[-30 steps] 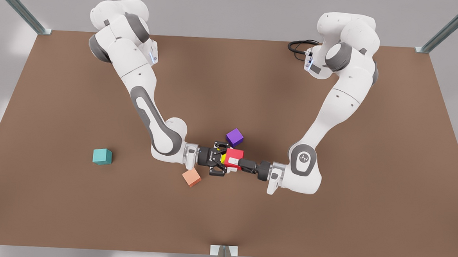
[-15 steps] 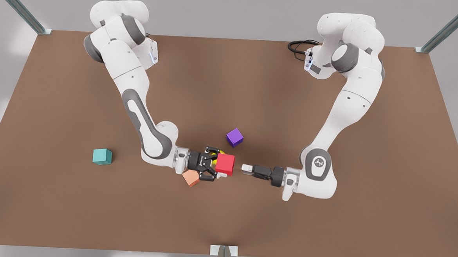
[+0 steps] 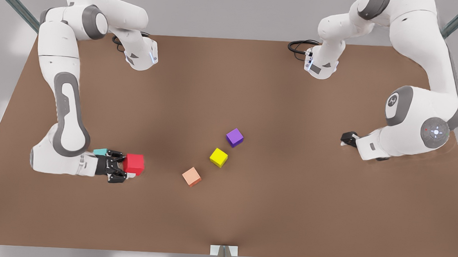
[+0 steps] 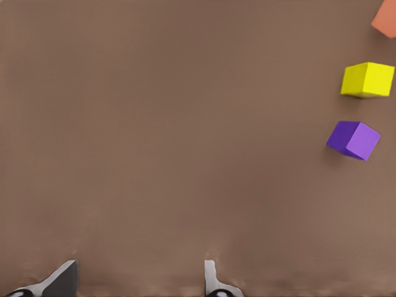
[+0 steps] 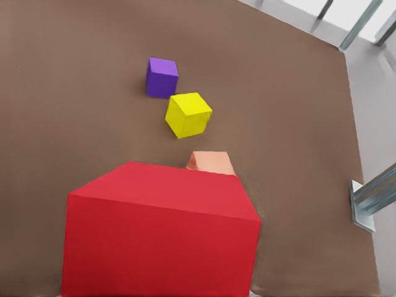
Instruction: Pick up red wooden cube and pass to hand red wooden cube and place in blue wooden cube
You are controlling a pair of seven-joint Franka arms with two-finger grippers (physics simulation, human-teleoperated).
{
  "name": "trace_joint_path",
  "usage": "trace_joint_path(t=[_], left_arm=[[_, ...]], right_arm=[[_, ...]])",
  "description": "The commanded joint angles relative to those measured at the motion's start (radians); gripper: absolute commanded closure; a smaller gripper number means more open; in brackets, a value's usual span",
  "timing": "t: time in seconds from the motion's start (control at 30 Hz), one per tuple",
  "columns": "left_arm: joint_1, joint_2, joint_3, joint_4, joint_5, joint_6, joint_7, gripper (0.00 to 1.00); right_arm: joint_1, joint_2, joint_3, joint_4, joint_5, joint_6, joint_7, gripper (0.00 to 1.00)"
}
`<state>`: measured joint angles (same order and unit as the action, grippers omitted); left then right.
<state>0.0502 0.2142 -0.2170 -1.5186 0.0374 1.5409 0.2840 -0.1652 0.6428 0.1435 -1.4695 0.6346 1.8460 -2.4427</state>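
Right claw (image 3: 127,166) at the front view's left, clamped on the matte red wooden cube (image 3: 134,164), which we watched it carry away from the middle; the teal blue wooden cube (image 3: 100,151) peeks out just behind. Left claw (image 3: 346,138) has pulled back far right, fingers (image 4: 213,281) spread over the brown surface (image 3: 248,208).

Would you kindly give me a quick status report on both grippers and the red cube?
Right gripper shut on red cube, beside blue cube. Left gripper open, waiting at front view's right. Placement not yet done; arm partly hides blue cube.
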Motion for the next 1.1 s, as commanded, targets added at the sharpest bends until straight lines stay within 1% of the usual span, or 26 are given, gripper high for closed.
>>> trace_joint_path(t=[0.0, 0.03, 0.1, 0.13, 0.17, 0.2, 0.23, 0.27, 0.33, 0.43, 0.53, 0.7, 0.8, 0.9, 1.07], left_arm=[[-0.133, -0.141, 0.186, -0.141, -0.045, 0.108, -0.085, 0.0], [-0.128, -0.116, 0.189, -0.104, -0.056, 0.073, -0.101, 0.0], [-0.133, -0.099, 0.188, -0.097, -0.066, 0.073, -0.103, 0.0], [-0.135, -0.055, 0.186, -0.072, -0.117, 0.076, -0.164, 0.0], [-0.133, -0.039, 0.186, 0.032, -0.122, 0.005, -0.217, 0.0], [-0.119, 0.052, 0.192, 0.069, -0.119, -0.005, -0.21, 0.0], [-0.112, 0.1, 0.191, 0.115, -0.093, -0.01, -0.204, 0.0], [-0.107, 0.113, 0.191, 0.133, -0.065, -0.013, -0.204, 0.0], [-0.092, 0.113, 0.191, 0.138, -0.068, -0.047, -0.206, 0.0], [-0.082, 0.113, 0.191, 0.141, -0.071, -0.05, -0.206, 0.0], [-0.081, 0.113, 0.191, 0.141, -0.073, -0.05, -0.204, 0.0], [-0.082, 0.113, 0.191, 0.141, -0.071, -0.05, -0.206, 0.0], [-0.082, 0.113, 0.189, 0.141, -0.071, -0.05, -0.206, 0.0], [-0.082, 0.113, 0.189, 0.141, -0.07, -0.05, -0.206, 0.0], [-0.084, 0.113, 0.189, 0.141, -0.07, -0.05, -0.206, 0.0]], right_arm=[[-0.002, -0.009, -0.033, 0.003, -0.344, -0.119, 0.129, 0.36], [-0.01, -0.017, -0.051, 0.0, -0.397, -0.119, 0.103, 0.36], [-0.011, -0.032, -0.079, 0.003, -0.507, -0.111, 0.088, 0.36], [-0.011, -0.038, -0.099, 0.018, -0.572, -0.097, 0.09, 0.36], [-0.013, -0.037, -0.133, 0.018, -0.596, -0.071, 0.074, 0.36], [-0.013, -0.037, -0.15, 0.015, -0.599, -0.053, 0.067, 0.36], [-0.013, -0.037, -0.157, 0.011, -0.616, -0.027, 0.067, 0.36], [-0.013, -0.035, -0.168, 0.009, -0.618, 0.006, 0.065, 0.36], [-0.011, -0.034, -0.167, -0.008, -0.616, 0.036, 0.068, 0.36], [-0.004, -0.081, -0.165, -0.123, -0.605, 0.142, 0.083, 0.36], [-0.004, -0.086, -0.163, -0.17, -0.601, 0.228, 0.087, 0.36], [0.0, -0.084, -0.163, -0.186, -0.579, 0.337, 0.088, 0.36], [0.0, -0.086, -0.163, -0.215, -0.578, 0.377, 0.09, 0.36], [-0.004, -0.12, -0.163, -0.293, -0.562, 0.414, 0.09, 0.36], [-0.004, -0.118, -0.165, -0.325, -0.562, 0.446, 0.087, 0.36]])
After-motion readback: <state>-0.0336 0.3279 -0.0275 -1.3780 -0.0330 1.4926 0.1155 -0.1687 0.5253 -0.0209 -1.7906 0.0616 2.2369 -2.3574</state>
